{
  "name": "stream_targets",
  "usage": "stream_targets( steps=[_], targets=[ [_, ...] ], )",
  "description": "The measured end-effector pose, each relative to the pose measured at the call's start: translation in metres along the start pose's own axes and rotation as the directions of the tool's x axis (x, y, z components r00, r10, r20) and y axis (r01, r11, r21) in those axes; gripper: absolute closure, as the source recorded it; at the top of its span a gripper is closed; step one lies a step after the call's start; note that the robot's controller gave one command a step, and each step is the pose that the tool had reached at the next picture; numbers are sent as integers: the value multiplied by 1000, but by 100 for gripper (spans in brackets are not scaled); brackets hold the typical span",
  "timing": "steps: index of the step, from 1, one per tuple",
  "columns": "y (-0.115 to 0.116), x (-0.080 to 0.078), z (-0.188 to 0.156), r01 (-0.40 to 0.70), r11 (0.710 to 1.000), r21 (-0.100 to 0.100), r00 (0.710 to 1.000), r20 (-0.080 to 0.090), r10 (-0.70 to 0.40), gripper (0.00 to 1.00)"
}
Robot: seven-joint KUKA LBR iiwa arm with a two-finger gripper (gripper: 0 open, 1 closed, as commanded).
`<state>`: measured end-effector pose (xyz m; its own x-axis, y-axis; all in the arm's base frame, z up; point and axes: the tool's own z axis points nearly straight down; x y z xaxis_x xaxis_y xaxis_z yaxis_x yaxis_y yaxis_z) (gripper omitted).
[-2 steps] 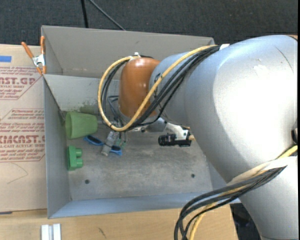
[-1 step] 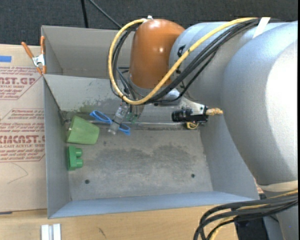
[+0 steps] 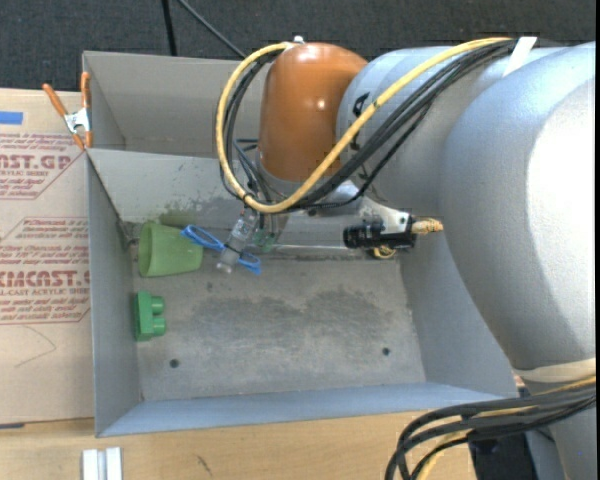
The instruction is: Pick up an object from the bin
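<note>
My gripper (image 3: 242, 240) hangs under the orange wrist cover in the back middle of the bin. It stands right over the right end of a thin blue plastic piece (image 3: 202, 238) that lies slanted on the bin floor. I cannot tell whether it touches that piece. A pale green cup (image 3: 167, 250) lies on its side just left of the blue piece, near the left wall. A small bright green block (image 3: 148, 316) sits in front of the cup.
The arm and its looping yellow and black cables cover the bin's right and back. A black fitting with a brass tip juts out right of the gripper. Bare floor lies in the front middle and front right.
</note>
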<state>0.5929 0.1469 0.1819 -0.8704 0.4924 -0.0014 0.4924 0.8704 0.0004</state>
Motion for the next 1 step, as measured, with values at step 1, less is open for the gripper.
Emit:
stream_targets(
  steps=[1],
  targets=[
    [-25,-1,-82,7,1000,-6,1000,6,-7,100]
  ],
)
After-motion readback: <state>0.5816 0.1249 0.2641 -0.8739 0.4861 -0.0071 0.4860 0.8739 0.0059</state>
